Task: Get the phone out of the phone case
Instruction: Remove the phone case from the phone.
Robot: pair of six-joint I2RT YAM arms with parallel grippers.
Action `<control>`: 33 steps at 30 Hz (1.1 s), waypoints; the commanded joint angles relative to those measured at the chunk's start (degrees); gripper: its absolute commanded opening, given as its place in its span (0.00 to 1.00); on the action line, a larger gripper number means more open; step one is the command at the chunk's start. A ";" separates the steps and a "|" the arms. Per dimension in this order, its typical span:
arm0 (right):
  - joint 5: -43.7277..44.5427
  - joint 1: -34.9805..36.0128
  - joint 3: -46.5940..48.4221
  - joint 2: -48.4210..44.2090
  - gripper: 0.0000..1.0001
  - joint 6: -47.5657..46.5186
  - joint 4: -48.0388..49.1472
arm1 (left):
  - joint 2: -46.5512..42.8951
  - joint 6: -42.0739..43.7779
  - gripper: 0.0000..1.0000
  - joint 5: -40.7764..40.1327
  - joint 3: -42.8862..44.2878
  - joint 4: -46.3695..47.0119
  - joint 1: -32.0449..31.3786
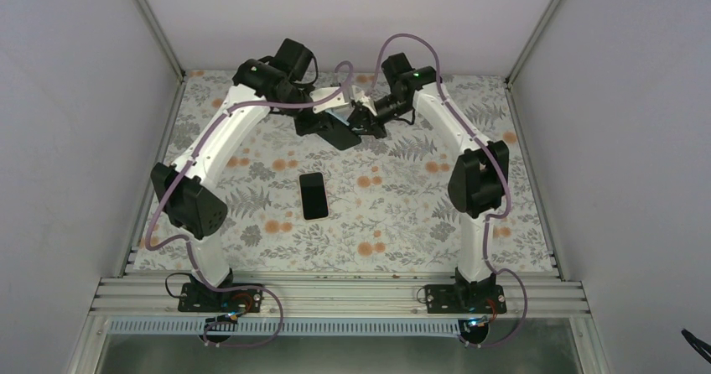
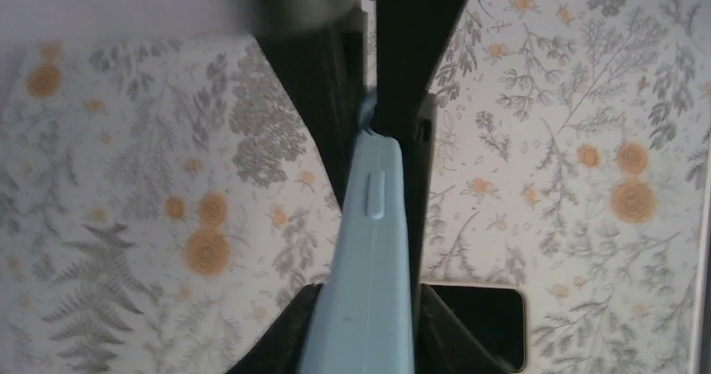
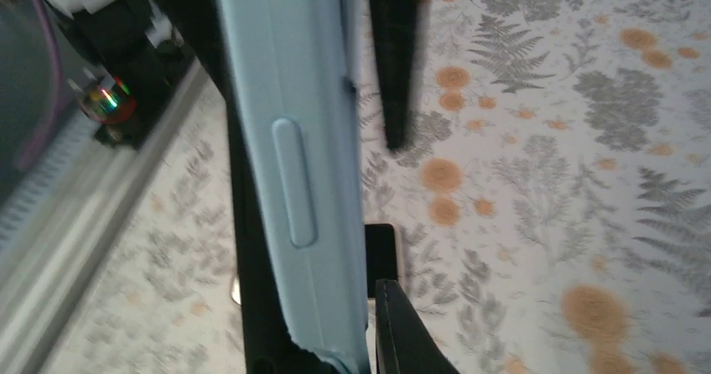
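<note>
plainly, the phone (image 1: 314,196) is already out: it lies flat and dark-screened on the floral surface (image 1: 402,215), near the middle, well apart from both arms. the pale blue phone case (image 2: 369,223) is up at the far side of the surface, held off it between the two arms, which meet there from either side.

the left tool (image 2: 365,307) is opening around the case. its own camera sees the case edge-on, with a side button showing and a dark finger (image 2: 281,340) by each face. beyond the case, at the bottom of that view, a corner of the phone shows on the surface.

the right tool (image 3: 323,324) is clamped tight on the case, with one finger (image 3: 402,332) against the near face and the other running dark along the far face. the long side button of the case faces this camera. the frame is blurred, and the phone is mostly hidden behind the case.
</note>
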 commanded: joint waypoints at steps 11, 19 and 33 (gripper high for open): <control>-12.92 1.78 -8.08 -8.74 0.03 33.91 21.65 | -4.34 -1.22 0.85 -7.52 2.67 23.14 0.28; -3.03 -5.56 -7.67 -4.94 0.03 59.13 37.96 | -15.02 0.44 1.00 -19.39 -5.63 29.79 -0.41; 12.52 -6.01 9.27 -1.02 0.03 86.10 44.95 | -15.11 2.27 1.00 -38.35 -29.50 70.29 -12.97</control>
